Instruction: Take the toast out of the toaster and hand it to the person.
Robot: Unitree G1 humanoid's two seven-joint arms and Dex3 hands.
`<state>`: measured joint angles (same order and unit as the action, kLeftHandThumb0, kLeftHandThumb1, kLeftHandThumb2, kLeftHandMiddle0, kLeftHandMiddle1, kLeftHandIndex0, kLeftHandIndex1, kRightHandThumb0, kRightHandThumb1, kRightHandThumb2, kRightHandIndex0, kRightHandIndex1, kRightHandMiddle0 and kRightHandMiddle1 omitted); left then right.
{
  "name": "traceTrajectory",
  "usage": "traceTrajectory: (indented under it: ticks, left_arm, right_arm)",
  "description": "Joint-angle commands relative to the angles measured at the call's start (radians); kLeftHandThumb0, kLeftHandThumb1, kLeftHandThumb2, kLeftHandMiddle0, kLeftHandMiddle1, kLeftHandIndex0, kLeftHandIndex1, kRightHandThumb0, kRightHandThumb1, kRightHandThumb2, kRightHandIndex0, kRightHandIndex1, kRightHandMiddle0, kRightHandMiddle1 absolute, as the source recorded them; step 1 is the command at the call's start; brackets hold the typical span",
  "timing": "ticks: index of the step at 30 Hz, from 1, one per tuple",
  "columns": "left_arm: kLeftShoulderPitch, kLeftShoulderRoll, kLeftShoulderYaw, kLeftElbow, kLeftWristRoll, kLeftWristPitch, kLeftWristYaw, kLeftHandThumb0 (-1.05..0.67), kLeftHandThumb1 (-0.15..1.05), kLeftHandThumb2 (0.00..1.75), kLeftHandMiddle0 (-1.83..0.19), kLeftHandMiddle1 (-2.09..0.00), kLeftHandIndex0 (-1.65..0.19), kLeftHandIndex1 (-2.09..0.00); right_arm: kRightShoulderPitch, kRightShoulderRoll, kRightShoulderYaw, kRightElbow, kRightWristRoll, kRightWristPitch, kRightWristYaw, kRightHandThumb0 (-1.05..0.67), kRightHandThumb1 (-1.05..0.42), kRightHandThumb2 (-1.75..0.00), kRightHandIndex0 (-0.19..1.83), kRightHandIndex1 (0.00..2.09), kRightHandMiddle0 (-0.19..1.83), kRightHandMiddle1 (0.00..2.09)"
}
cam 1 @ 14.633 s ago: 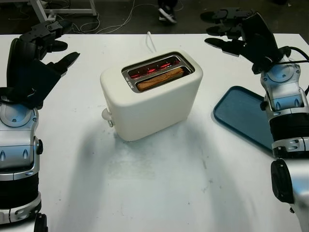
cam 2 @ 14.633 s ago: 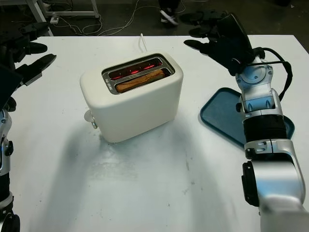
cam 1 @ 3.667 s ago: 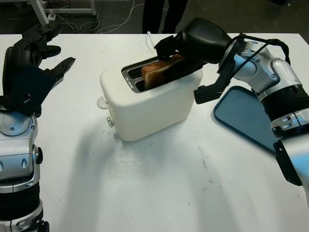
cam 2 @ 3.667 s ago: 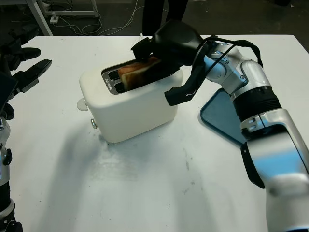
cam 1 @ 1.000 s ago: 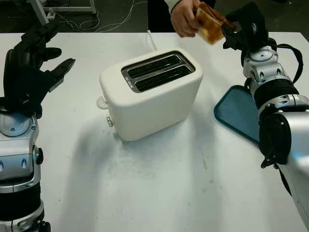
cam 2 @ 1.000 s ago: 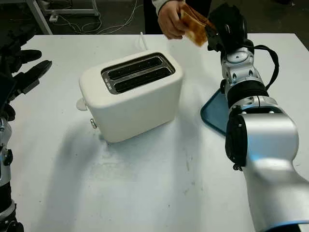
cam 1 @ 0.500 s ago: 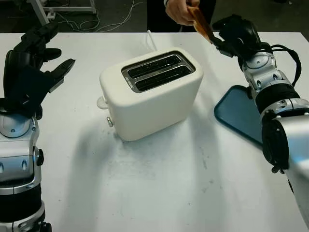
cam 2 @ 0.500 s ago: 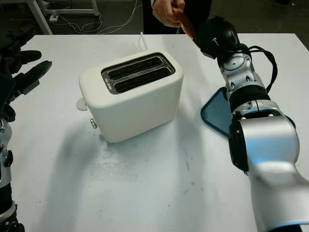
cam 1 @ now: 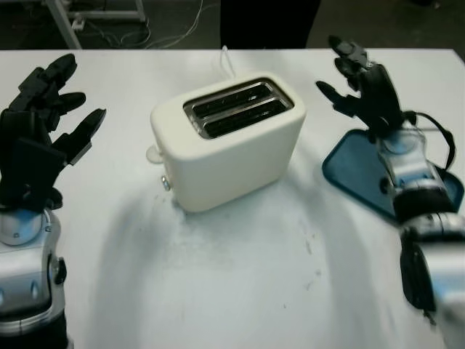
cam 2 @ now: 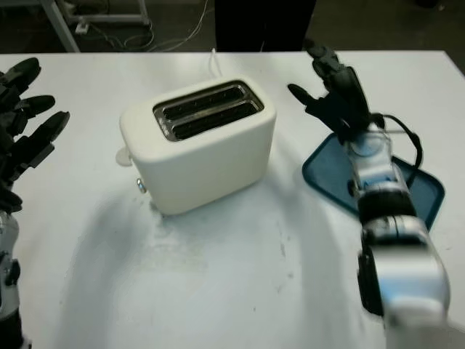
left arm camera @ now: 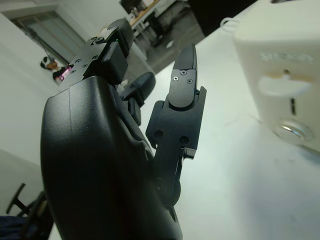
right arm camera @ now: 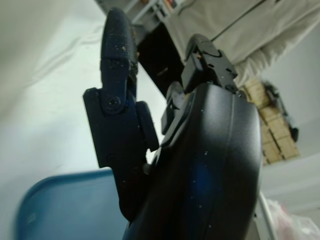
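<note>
A: Both slots of the toaster (cam 1: 229, 142) look dark, no toast seen. Right hand (cam 1: 361, 91) released, holding nothing, just above the tray (cam 1: 361, 174).

B: Left hand (cam 1: 40, 138) released too, toaster to its right. Person (right arm camera: 235, 30) cut off beyond the white table (cam 1: 240, 283); cables on floor.

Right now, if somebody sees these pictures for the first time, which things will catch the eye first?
First the cream toaster in the middle of the white table, both slots empty. Then the two black hands raised at either side: the left hand open at the table's left, the right hand open above the blue tray to the toaster's right.
</note>
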<state>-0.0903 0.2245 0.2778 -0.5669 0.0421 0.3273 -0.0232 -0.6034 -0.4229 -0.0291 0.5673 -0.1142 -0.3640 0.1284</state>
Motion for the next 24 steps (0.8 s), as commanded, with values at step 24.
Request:
traceTrajectory:
  ticks: [24]
  left_arm:
    - [0.337, -0.248, -0.185, 0.048, 0.080, -0.331, 0.151, -0.28, 0.92, 0.42, -0.08, -0.61, -0.29, -0.05]
  right_arm:
    - [0.636, 0.317, 0.025, -0.762, 0.230, 0.299, 0.020, -0.59, -0.92, -0.55, 0.11, 0.03, 0.10, 0.01]
